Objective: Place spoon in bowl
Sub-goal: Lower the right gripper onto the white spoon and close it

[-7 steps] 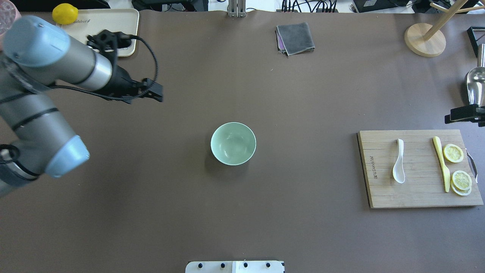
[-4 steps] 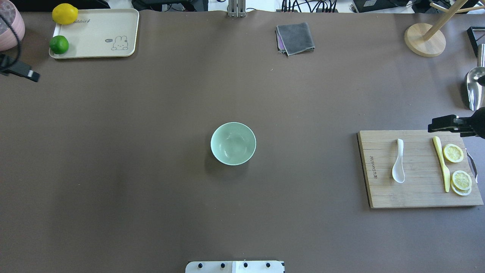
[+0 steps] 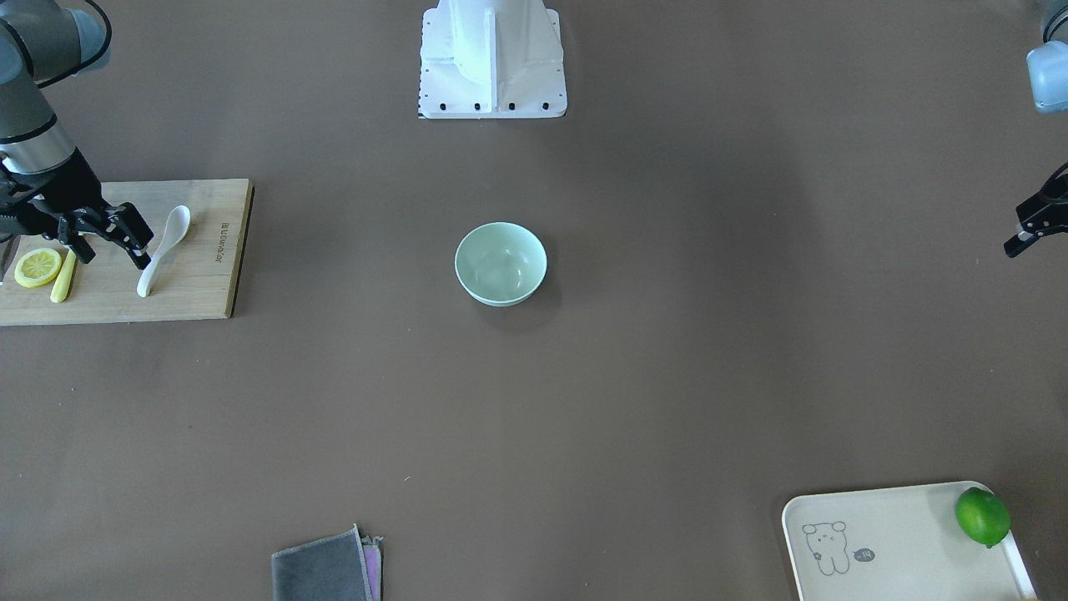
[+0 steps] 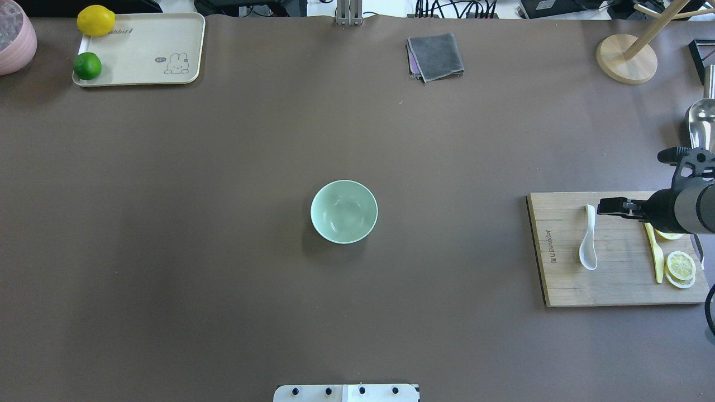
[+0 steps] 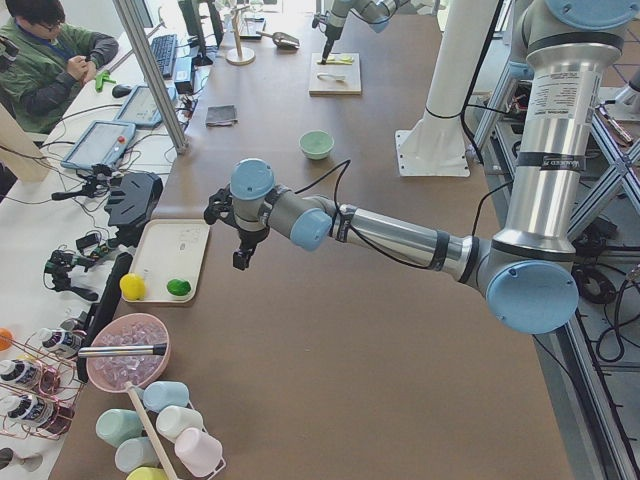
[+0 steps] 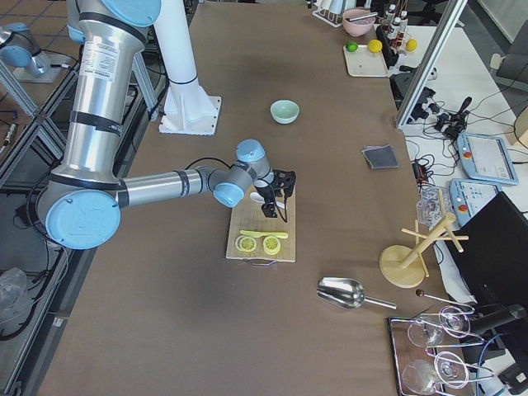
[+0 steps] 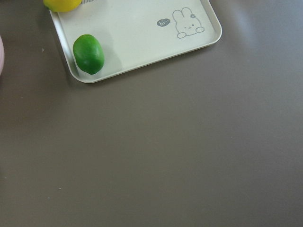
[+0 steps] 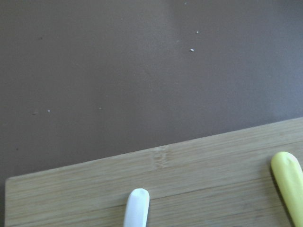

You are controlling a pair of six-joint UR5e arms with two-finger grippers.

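Observation:
The white spoon [image 4: 587, 245] lies on a wooden cutting board [image 4: 614, 287] at the table's right, handle pointing away from the robot. It also shows in the front view [image 3: 163, 246], and its handle tip shows in the right wrist view [image 8: 137, 208]. The mint-green bowl [image 4: 343, 212] stands empty at the table's middle [image 3: 501, 263]. My right gripper [image 4: 602, 207] hovers open over the board just right of the spoon's handle end [image 3: 117, 250]. My left gripper [image 3: 1015, 235] is open and empty, far off at the table's left edge.
A yellow knife [image 4: 653, 245] and lemon slices [image 4: 680, 267] lie on the board right of the spoon. A cream tray [image 4: 139, 50] with a lime [image 4: 87, 66] and a lemon [image 4: 95, 20] sits far left. A grey cloth [image 4: 435, 56], a wooden stand [image 4: 625, 58] and a metal scoop [image 4: 701, 125] are at the back.
My left arm has pulled back to the left, out of the overhead view. My right gripper has moved in from the right edge to over the board beside the spoon's handle.

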